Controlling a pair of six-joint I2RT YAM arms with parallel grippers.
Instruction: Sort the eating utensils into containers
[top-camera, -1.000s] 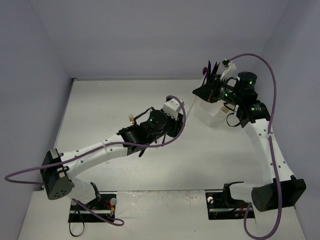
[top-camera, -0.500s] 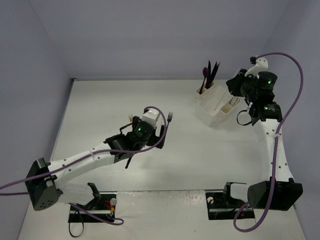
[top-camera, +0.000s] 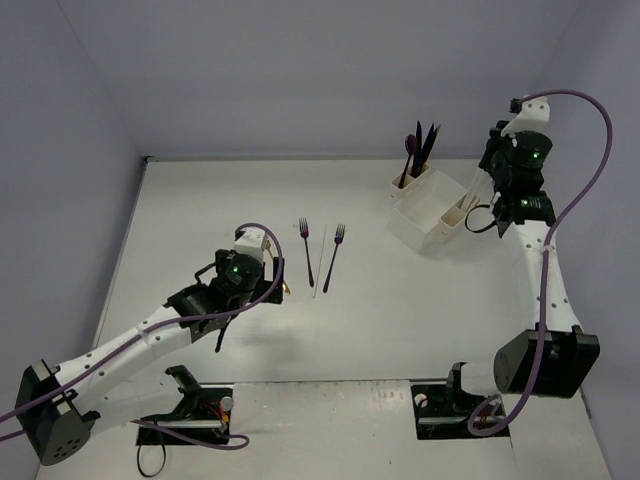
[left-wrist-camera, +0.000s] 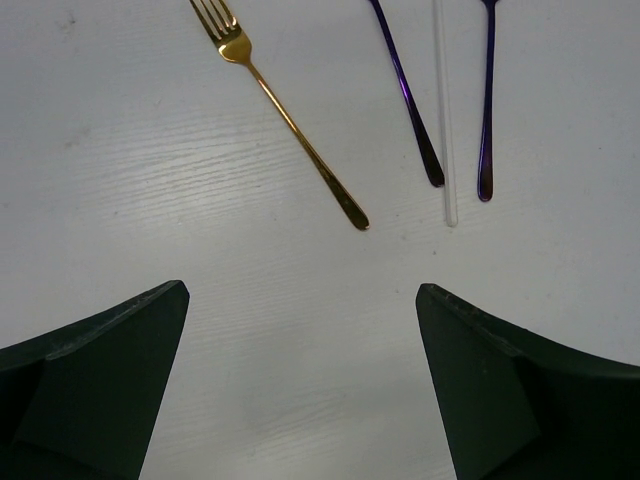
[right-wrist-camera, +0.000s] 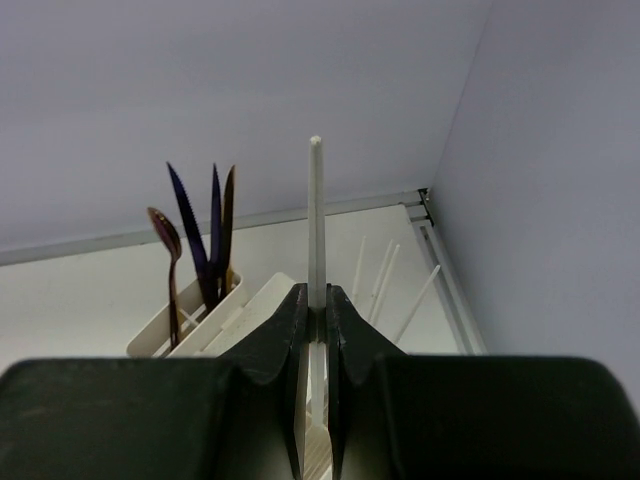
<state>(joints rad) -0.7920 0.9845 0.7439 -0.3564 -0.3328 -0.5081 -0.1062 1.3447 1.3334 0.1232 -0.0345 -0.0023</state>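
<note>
My left gripper (left-wrist-camera: 302, 292) hangs open over bare table, nothing between its fingers. Just ahead of it lie a gold fork (left-wrist-camera: 290, 120), two dark purple forks (left-wrist-camera: 410, 100) (left-wrist-camera: 487, 100) and a clear plastic utensil (left-wrist-camera: 443, 110) between them. In the top view the purple forks (top-camera: 306, 250) (top-camera: 333, 255) lie mid-table. My right gripper (right-wrist-camera: 316, 300) is shut on a white plastic utensil (right-wrist-camera: 316, 215), held upright above the white containers (top-camera: 430, 222) at the back right. Dark utensils (right-wrist-camera: 205, 240) stand in one cup, and white plastic utensils (right-wrist-camera: 385, 280) in another.
The back wall and right wall stand close behind the organizer (right-wrist-camera: 215, 315). The table's metal corner edge (right-wrist-camera: 430, 215) runs just past it. Purple cables loop off both arms.
My left gripper has opened and the arm has drawn back toward the near left, uncovering the forks. The right arm has swung right and toward the back from over the organizer, still gripping the white utensil.
</note>
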